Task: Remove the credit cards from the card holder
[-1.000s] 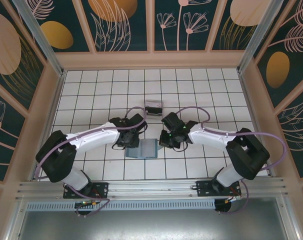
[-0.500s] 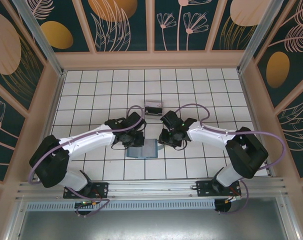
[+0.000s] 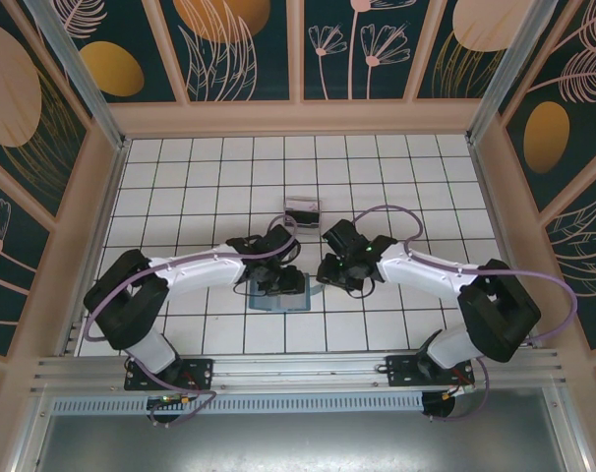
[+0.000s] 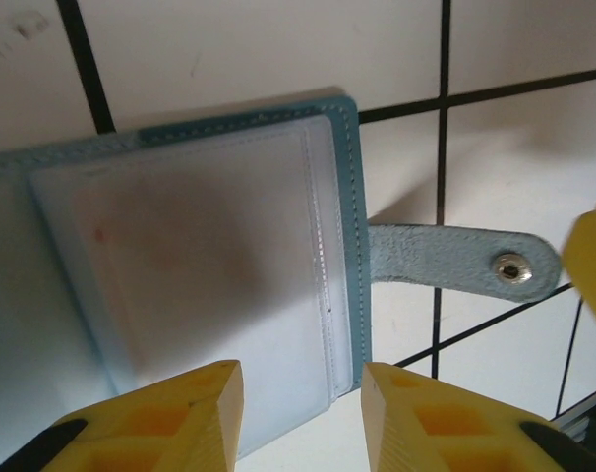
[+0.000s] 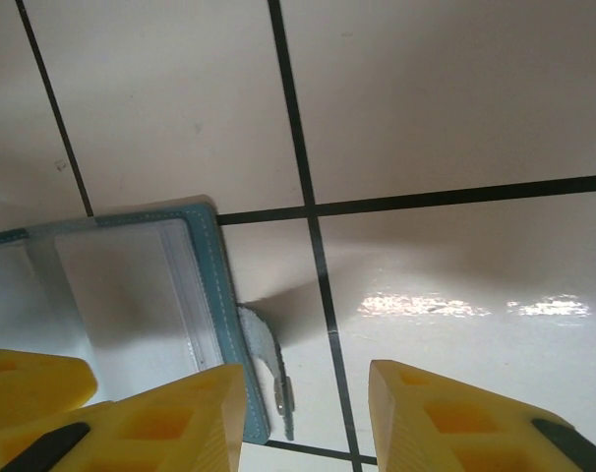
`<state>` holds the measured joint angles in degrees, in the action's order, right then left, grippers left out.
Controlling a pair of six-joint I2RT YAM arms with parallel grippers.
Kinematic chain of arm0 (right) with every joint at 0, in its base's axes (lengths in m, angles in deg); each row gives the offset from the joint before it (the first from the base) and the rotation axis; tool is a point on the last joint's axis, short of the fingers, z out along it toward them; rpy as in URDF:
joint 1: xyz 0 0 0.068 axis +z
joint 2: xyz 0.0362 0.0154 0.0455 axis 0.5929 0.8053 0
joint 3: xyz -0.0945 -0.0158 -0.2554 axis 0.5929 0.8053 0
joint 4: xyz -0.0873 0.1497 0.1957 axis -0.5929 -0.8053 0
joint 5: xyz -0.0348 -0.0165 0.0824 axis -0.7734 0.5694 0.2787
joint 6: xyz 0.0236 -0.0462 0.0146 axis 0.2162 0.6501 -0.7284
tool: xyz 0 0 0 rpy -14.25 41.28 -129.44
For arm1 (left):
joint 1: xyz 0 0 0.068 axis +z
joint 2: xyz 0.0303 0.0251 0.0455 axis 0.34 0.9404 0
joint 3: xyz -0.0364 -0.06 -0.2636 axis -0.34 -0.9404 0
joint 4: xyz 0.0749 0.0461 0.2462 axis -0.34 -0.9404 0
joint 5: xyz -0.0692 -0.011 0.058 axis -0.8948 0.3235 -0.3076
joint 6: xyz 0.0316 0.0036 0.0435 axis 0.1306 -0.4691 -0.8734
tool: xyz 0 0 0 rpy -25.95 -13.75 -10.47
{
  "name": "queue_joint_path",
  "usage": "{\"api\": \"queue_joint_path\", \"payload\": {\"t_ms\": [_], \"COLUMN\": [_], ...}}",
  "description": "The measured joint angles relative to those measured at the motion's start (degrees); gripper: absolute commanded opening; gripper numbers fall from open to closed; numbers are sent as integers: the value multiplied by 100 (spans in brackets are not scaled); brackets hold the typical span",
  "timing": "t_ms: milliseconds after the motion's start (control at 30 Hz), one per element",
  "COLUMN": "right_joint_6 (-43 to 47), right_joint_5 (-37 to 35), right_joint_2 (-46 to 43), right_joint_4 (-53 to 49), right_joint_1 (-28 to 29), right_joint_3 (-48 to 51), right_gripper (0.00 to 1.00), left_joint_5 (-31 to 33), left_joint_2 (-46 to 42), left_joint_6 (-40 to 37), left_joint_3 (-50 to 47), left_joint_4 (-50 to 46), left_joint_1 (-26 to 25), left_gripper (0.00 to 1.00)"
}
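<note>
The card holder (image 3: 278, 301) lies open on the tiles, teal with frosted clear sleeves (image 4: 200, 256). Its snap strap (image 4: 465, 261) sticks out to the side. My left gripper (image 3: 284, 279) hovers open over the holder's right panel, fingers (image 4: 180, 418) astride its edge (image 4: 303, 413). My right gripper (image 3: 329, 271) is open just beside the holder's strap side (image 5: 308, 413). The holder's corner (image 5: 131, 295) and curled strap (image 5: 273, 369) lie by its left finger. No credit cards can be made out, just a dim brownish shade behind the sleeve.
A small clear plastic box (image 3: 301, 210) stands about one tile behind the two grippers. The white tiled floor is walled by wooden frames (image 3: 111, 187) on three sides. Both arms' elbows reach outward to left and right.
My left gripper has moved right and now sits over the card holder, covering part of it. My right gripper shifted slightly away and back. The holder stays in place.
</note>
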<state>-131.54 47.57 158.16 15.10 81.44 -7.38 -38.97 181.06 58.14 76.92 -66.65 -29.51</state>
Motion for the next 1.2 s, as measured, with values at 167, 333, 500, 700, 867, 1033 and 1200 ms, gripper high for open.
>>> {"api": "queue_joint_path", "payload": {"t_ms": [167, 333, 500, 700, 867, 1033, 1200], "right_joint_6": [-2, 0, 2, 4, 4, 7, 7], "right_joint_5": [0, 2, 2, 7, 15, 22, 24], "right_joint_2": [-129, -201, -240, -297, -306, -306, -306], "right_joint_4": [2, 2, 2, 7, 15, 31, 52], "right_joint_1": [-55, -129, -203, -254, -275, -280, -280], "right_joint_3": [133, 227, 256, 330, 372, 409, 409], "right_gripper": [39, 39, 39, 39, 39, 39, 39], "left_joint_5": [-7, -4, -7, -50, -11, 146, 396], "left_joint_2": [229, 319, 533, 748, 789, 796, 796], "left_joint_6": [35, 98, 129, 164, 164, 157, 118], "left_joint_3": [175, 374, 516, 533, 590, 632, 706], "left_joint_4": [-2, 66, 146, 184, 164, 39, -234], "left_joint_1": [-90, -122, -144, -179, -195, -212, -240], "left_gripper": [40, 40, 40, 40, 40, 40, 40]}}
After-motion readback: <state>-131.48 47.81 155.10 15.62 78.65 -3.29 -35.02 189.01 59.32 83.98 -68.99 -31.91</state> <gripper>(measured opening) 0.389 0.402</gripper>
